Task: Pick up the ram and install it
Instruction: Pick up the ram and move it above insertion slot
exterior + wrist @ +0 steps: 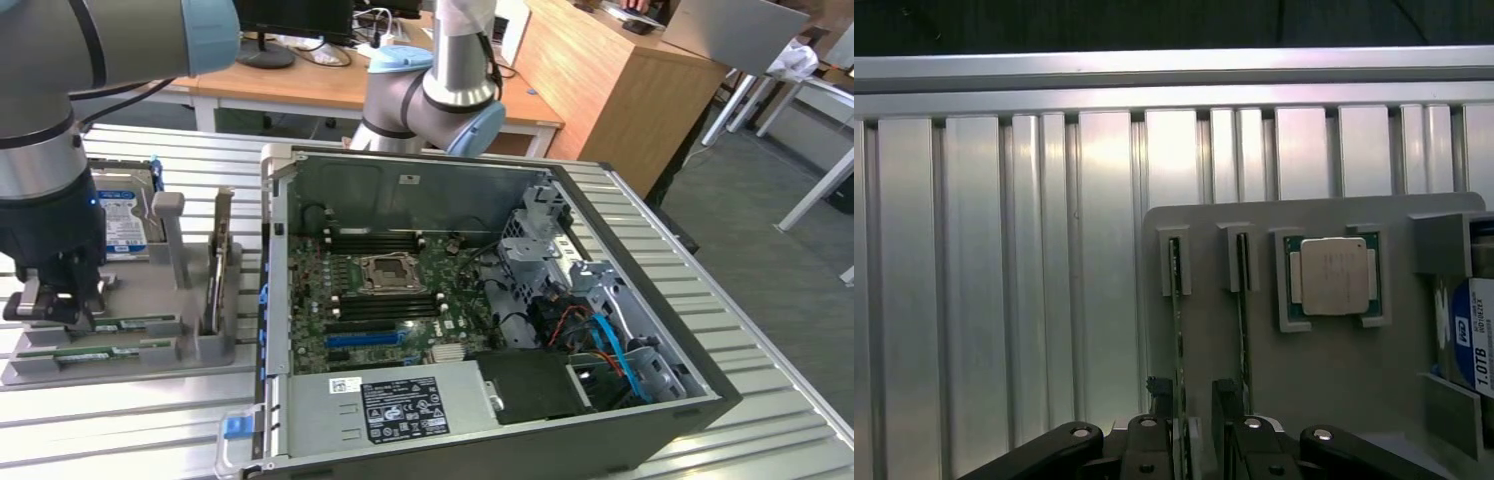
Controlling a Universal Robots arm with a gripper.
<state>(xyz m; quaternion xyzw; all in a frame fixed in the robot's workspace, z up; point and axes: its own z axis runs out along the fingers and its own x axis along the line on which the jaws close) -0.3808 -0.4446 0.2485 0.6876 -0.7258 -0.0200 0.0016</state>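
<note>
While the gripper [1194, 392] sits low over the grey tray [1324, 380], jaws spread, I see one ram [1177, 320] between its fingers, ungripped.

I'm driving an arm [40, 130] built of thick silver-grey tubes, and its rounded joint housings end in pale blue caps [400, 58]. A thin black cable [134, 88] hangs beside the tube well above the pincer [56, 303]. Directly above the pincer sits a black cylindrical wrist block [47, 235]. The pincer itself is mostly black. On my wrist feed it shows curved black link bars [1034, 455] out to either side, each carrying bright silver round pins [1082, 432], and between them two narrow, flat-faced black fingers [1226, 400].
</note>
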